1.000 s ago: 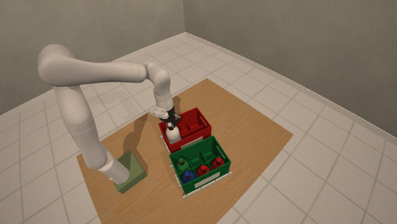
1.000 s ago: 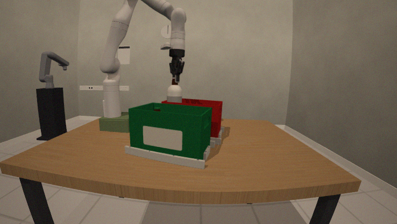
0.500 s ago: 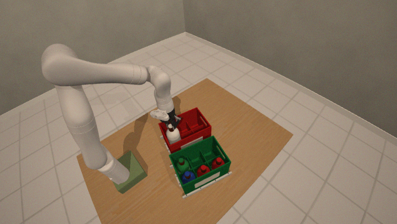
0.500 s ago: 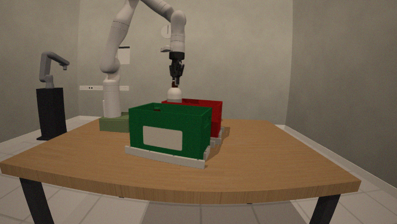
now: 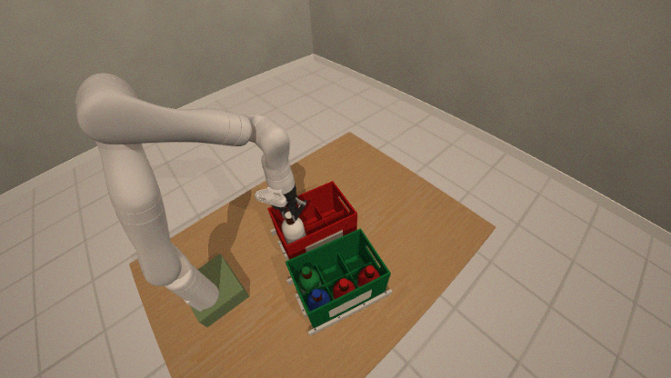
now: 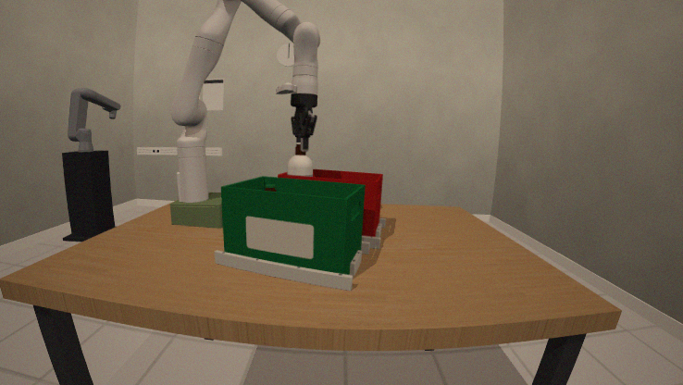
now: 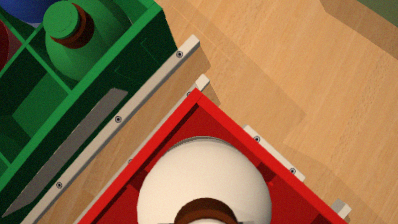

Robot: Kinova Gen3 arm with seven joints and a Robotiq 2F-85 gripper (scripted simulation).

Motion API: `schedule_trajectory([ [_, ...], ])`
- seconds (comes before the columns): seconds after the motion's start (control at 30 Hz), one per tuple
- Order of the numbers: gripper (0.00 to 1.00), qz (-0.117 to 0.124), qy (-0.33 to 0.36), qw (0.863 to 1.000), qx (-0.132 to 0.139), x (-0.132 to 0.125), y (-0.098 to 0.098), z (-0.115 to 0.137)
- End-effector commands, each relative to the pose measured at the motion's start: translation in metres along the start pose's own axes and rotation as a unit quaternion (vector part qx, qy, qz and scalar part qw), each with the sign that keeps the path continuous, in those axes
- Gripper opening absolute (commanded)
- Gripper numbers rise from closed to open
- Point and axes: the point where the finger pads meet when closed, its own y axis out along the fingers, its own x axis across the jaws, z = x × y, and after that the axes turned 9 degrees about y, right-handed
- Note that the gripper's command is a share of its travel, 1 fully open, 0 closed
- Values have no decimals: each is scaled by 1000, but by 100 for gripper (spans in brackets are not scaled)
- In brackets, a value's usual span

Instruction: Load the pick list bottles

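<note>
The claw [image 5: 292, 211] [image 6: 302, 143] is gripping the white bottle [image 5: 294, 230] [image 6: 300, 165] [image 7: 202, 167] by its brown neck, just below the white cap. The bottle is upright over the red crate [image 5: 355, 221] [image 6: 380, 191] [image 7: 230, 120], at the corner compartment on the side toward the arm's base [image 5: 203, 323] [image 6: 195, 215] and toward the green crate [image 5: 290, 263] [image 6: 287, 187] [image 7: 100, 75]. Its lower part is down inside the red walls, while its rounded shoulder stands above the rim in the exterior view; whether its bottom touches the crate floor is hard to make out, since the walls hide it. The green crate is just beside the red one on the wooden bench [image 5: 423, 220] [image 6: 430, 287] [image 7: 260, 60], and both sit level between pale strips. In the green crate 4 bottles stand upright: 1 green bottle [image 5: 309, 277] [image 7: 67, 30] and 1 blue bottle [image 5: 317, 298] [image 7: 30, 9] at the end nearer the arm's base, and 2 red ones, the middle red bottle [image 5: 344, 287] and the end red bottle [image 5: 368, 275], along the long side away from the red crate. The other 2 compartments, in the row next to the red crate, hold no bottle. The pick list cannot be made out in any of the 3 views.
</note>
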Motion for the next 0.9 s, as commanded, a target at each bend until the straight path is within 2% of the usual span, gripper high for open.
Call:
schedule_trajectory([
  [0.0, 10, 0, 0, 1000, -1, 0, 2, 0],
  [0.87, 10, 0, 0, 1000, -1, 0, 24, 0],
])
